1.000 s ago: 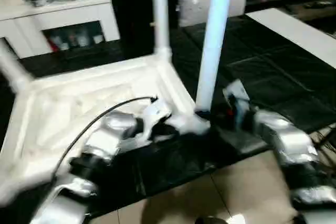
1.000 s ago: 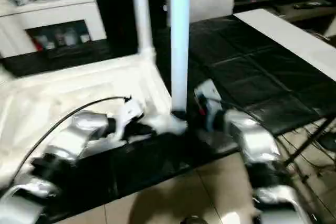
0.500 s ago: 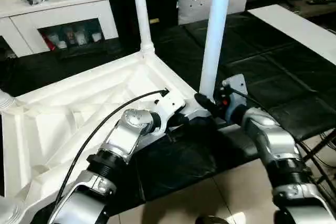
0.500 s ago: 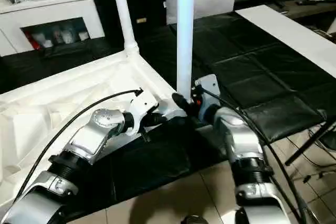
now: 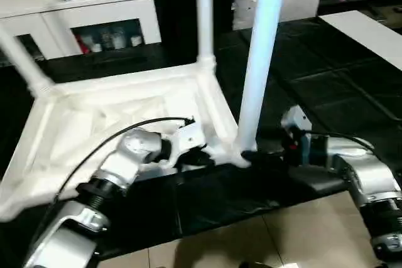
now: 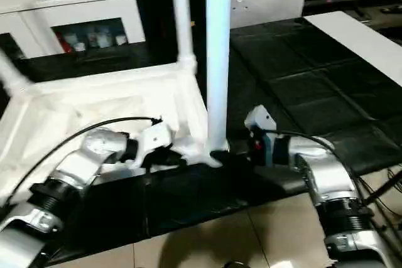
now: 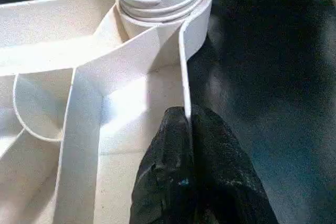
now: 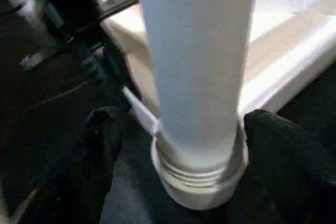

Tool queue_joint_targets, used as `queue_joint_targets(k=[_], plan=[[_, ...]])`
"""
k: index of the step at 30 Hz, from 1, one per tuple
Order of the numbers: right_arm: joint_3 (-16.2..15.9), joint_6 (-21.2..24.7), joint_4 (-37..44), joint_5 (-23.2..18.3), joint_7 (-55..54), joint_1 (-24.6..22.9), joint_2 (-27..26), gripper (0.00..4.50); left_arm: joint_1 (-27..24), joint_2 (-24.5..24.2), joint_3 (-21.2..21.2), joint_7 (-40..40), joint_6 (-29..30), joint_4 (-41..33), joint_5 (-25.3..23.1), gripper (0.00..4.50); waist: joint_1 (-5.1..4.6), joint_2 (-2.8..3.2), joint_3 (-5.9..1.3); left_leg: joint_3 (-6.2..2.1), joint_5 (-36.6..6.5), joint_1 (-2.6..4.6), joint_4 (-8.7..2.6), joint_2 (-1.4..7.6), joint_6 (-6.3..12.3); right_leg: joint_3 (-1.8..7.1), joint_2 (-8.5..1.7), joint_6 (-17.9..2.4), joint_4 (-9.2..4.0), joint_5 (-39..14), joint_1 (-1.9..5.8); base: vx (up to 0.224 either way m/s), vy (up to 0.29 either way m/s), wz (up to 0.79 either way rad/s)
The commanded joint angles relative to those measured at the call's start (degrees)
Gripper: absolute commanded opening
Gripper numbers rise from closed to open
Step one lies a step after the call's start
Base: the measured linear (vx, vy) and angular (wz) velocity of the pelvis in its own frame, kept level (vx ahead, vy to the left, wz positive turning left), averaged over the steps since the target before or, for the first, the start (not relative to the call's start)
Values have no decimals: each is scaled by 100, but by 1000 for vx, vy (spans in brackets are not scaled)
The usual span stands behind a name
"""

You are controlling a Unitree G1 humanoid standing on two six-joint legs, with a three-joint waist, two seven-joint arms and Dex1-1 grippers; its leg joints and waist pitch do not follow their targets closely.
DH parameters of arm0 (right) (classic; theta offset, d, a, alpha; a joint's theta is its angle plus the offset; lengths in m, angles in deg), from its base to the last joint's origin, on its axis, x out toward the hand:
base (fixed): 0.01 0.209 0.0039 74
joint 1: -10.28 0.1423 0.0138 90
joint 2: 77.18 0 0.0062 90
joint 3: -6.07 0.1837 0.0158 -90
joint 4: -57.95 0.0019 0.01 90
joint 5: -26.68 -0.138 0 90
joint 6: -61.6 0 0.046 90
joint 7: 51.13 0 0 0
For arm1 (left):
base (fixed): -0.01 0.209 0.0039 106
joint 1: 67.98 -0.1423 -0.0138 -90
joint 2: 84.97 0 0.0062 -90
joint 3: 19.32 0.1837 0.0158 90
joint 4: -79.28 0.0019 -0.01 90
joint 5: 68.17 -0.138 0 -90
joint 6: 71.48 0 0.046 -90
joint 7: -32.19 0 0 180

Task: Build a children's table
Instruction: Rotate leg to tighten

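- The left gripper (image 7: 190, 129) is still pinching the rim wall of the upturned table top (image 5: 107, 123), fingers closed on it, bracing.
- The right gripper (image 8: 173, 145), fingers spread either side of the near leg (image 5: 260, 61) at its socket, at 3 o'clock from the left gripper, appears to be seating or screwing it.
- Little is changing besides camera shift; the leg is standing upright.

Black padded surface (image 6: 301, 73) carries upturned table (image 5: 107, 123).

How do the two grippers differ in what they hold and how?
The left gripper is pinched shut on the tabletop's thin rim; the right gripper straddles the near leg at its base, fingers spread on either side. Both work at the same corner socket.
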Motion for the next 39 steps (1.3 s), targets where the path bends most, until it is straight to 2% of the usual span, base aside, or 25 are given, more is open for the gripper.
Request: queue_joint_targets(k=[1, 2, 3, 4, 5, 6, 8, 11, 12, 13, 16, 18, 24, 27, 30, 33, 35, 36, 37, 38, 39], plan=[[-124, -105, 80, -35, 317, 11, 80, 401, 40, -89, 270, 431, -326, 86, -38, 0, 15, -95, -391, -63, -392, -27, -410, 319, 830, 354, -332, -941, -288, -1483, 400, 0, 0, 0], [-203, -142, 58, -83, 617, 35, 170, 384, 94, -156, 315, 693, -539, 207, 7, 0, 80, -79, -393, -52, -350, -7, -407, 330, 851, 358, -325, -965, -279, -1453, 384, 0, 0, 0], [-238, -129, 59, -122, 759, 45, 196, 374, 121, -173, 330, 801, -590, 254, 20, 0, 97, -77, -392, -51, -347, -8, -406, 331, 853, 359, -324, -967, -274, -1449, 385, 0, 0, 0], [-253, -129, 55, -139, 810, 50, 209, 366, 133, -177, 335, 841, -618, 280, 28, 0, 115, -126, -393, -44, -344, -10, -413, 344, 851, 368, -329, -971, -266, -1434, 390, 0, 0, 0], [-308, -126, 41, -170, 951, 67, 236, 366, 172, -195, 370, 974, -716, 342, 36, 0, 156, -104, -392, -52, -331, -9, -415, 348, 839, 371, -342, -971, -259, -1469, 392, 0, 0, 0], [-349, -106, 38, -184, 1034, 72, 253, 361, 192, -211, 403, 1062, -779, 372, 35, 0, 163, -132, -390, -42, -338, -7, -414, 345, 833, 375, -339, -958, -267, -1507, 387, 0, 0, 0], [-391, -78, 36, -201, 1126, 76, 269, 322, 208, -228, 434, 1165, -867, 403, 33, 0, 199, -124, -386, -40, -360, -1, -422, 347, 773, 385, -347, -926, -270, -1623, 384, 0, 0, 0], [-504, 6, 100, -279, 1459, 45, 300, 321, 222, -282, 514, 1505, -998, 414, 90, 0, 217, -138, -386, -31, -375, 3, -425, 345, 735, 393, -349, -915, -274, -1682, 382, 0, 0, 0], [-519, 8, 106, -282, 1486, 42, 303, 312, 228, -282, 514, 1528, -1013, 427, 100, 0, 216, -142, -383, -31, -389, -3, -427, 341, 732, 391, -347, -908, -273, -1706, 388, 0, 0, 0], [-541, 15, 113, -290, 1526, 37, 306, 281, 238, -282, 515, 1561, -1034, 446, 114, 0, 223, -140, -383, -29, -391, 2, -429, 343, 720, 397, -348, -888, -280, -1745, 383, 0, 0, 0], [-568, 27, 111, -301, 1613, 30, 308, 267, 267, -271, 504, 1609, -1097, 513, 116, 0, 235, -149, -374, -22, -442, 3, -436, 338, 680, 398, -342, -851, -293, -1860, 383, 0, 0, 0], [-581, 33, 114, -312, 1654, 22, 305, 237, 289, -261, 494, 1635, -1147, 571, 116, 0, 247, -150, -376, -17, -462, 12, -440, 335, 640, 403, -340, -831, -293, -1914, 381, 0, 0, 0], [-618, 60, 165, -336, 1693, -33, 271, 205, 299, -247, 466, 1602, -1191, 642, 119, 0, 266, -169, -373, 1, -503, 24, -446, 328, 579, 415, -334, -771, -312, -2045, 373, 0, 0, 0], [-618, 106, 205, -375, 1657, -74, 242, 202, 265, -187, 381, 1462, -1096, 642, 158, 0, 275, -165, -370, 1, -500, 28, -450, 331, 573, 416, -335, -765, -315, -2066, 374, 0, 0, 0], [-508, 332, 337, -505, 1382, -164, 92, 198, 116, -45, 229, 1187, -659, 405, 327, 0, 299, -178, -363, 10, -515, 36, -460, 346, 552, 428, -343, -773, -314, -2116, 376, 0, 0, 0], [-435, 487, 406, -423, 808, -204, -120, 198, -61, 80, 148, 846, -224, 58, 387, 0, 272, -187, -321, 22, -731, 58, -474, 309, 439, 414, -328, -617, -388, -2609, 344, 0, 0, 0], [-358, 646, 352, -311, 260, -170, -326, 198, -152, 201, 93, 569, 71, -160, 396, 0, 215, -192, -287, 19, -920, 69, -470, 254, 333, 370, -316, -390, -481, -3177, 330, 0, 0, 0], [-345, 665, 340, -292, 170, -163, -362, 198, -165, 224, 83, 523, 113, -194, 397, 0, 182, -194, -291, 9, -952, 67, -476, 259, 278, 368, -323, -347, -475, -3235, 340, 0, 0, 0], [-265, 786, 292, -183, -374, -129, -603, 198, -218, 391, 24, 240, 394, -361, 401, 0, 104, -222, -283, 0, -1017, 51, -473, 238, 248, 342, -310, -249, -509, -3382, 340, 0, 0, 0], [-222, 822, 218, -65, -794, -94, -803, 198, -232, 546, -26, -12, 602, -457, 387, 0, 66, -210, -280, -11, -1020, 50, -475, 239, 216, 337, -311, -232, -504, -3403, 336, 0, 0, 0], [-211, 830, 187, -20, -942, -80, -875, 197, -234, 605, -45, -109, 674, -483, 380, 0, -31, -208, -278, -19, -1070, 23, -460, 211, 179, 305, -302, -151, -529, -3505, 342, 0, 0, 0]])
